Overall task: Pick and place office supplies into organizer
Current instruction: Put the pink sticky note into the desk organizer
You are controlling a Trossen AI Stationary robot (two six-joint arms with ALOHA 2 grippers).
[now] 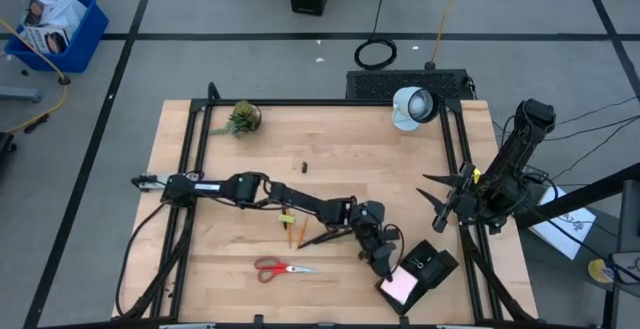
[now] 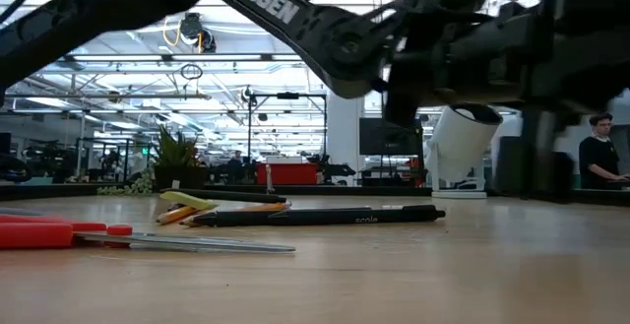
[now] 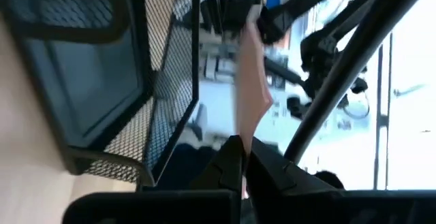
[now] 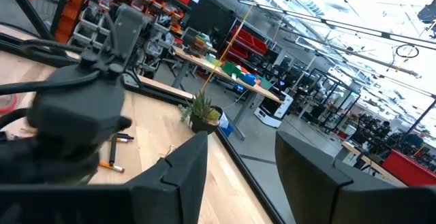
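Observation:
My left gripper [image 1: 391, 271] reaches across the table and is shut on the pink sticky-note pad [image 1: 401, 287], over the near-left end of the black mesh organizer [image 1: 433, 266]. The left wrist view shows the pad [image 3: 251, 81] edge-on, above the organizer's mesh wall [image 3: 170, 81]. Red-handled scissors [image 1: 280, 267], orange pencils [image 1: 295, 231] and a black pen [image 1: 325, 237] lie flat on the table, left of the gripper. A tiny black bit [image 1: 304, 166] lies farther back. My right gripper [image 1: 441, 199] waits open at the table's right edge. My left gripper pinches the pad's far-left edge [image 3: 240, 134] between its two fingers, one on each flat face. The fingers come roughly level from the table's left. The pad sticks out ahead of the fingertips, lying level, lifted clear of the table and about at the organizer's rim.
A small potted plant [image 1: 241, 119] stands at the far left and a round white lamp [image 1: 412, 106] at the far right. Black frame rails [image 1: 190, 169] run along the table's left and right sides. Bare wood lies in the middle and near left.

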